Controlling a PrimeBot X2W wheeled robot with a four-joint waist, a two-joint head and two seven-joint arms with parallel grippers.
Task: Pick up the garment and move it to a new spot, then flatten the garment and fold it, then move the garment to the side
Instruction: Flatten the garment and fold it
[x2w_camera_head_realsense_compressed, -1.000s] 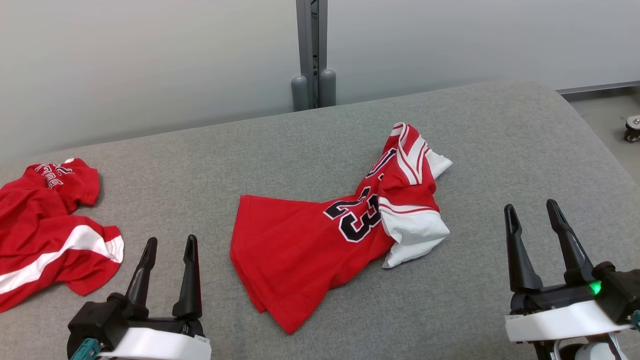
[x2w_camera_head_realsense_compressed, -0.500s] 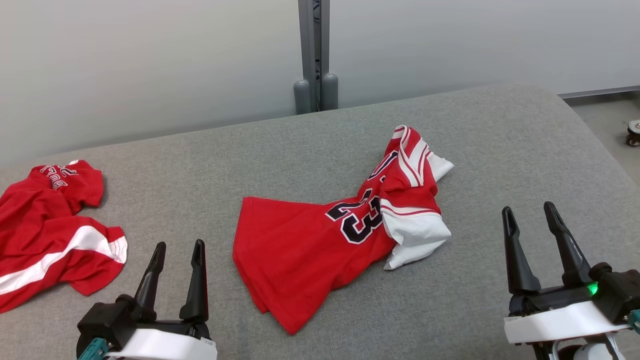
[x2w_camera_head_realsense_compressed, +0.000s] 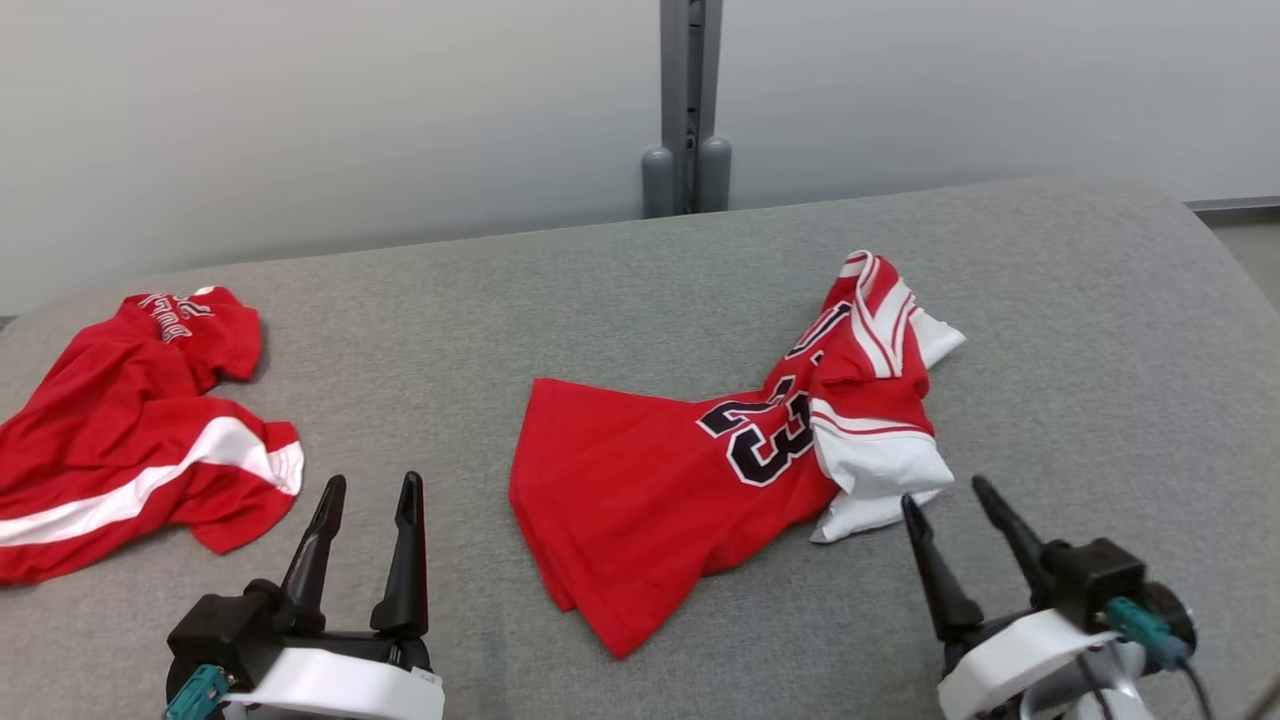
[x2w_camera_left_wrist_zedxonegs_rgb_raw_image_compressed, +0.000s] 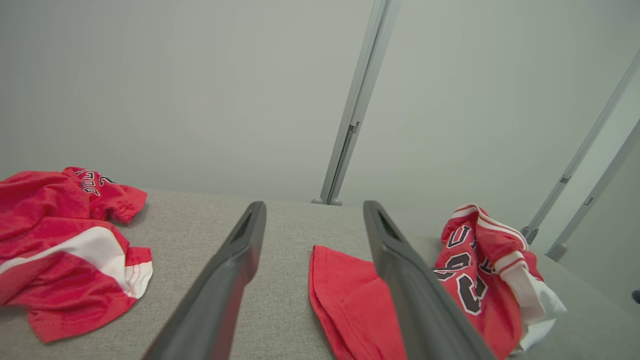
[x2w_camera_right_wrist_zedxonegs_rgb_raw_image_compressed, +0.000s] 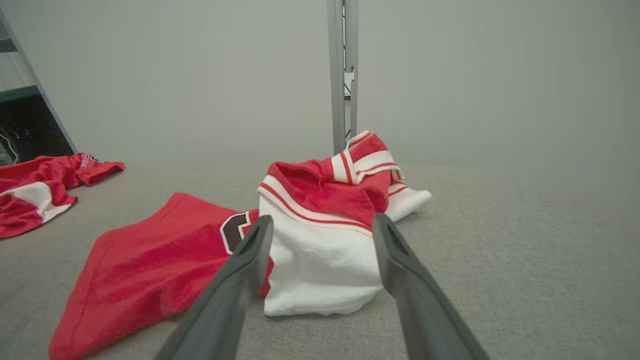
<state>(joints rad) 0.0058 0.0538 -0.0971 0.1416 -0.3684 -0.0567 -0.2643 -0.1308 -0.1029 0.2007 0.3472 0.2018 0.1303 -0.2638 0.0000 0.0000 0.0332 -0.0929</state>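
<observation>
While my left pincer (x2w_camera_head_realsense_compressed: 372, 478) and right pincer (x2w_camera_head_realsense_compressed: 942, 490) both gape empty, the red 23 jersey (x2w_camera_head_realsense_compressed: 640, 490) stretches eight-to-two o'clock, white end at my right's eleven, so right's nearer.

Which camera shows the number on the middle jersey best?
Head view: the jersey is all in sight and its number reads 23. In the left wrist view a finger covers part of it; the right wrist view shows mostly the white part, digits nearly hidden.
</observation>
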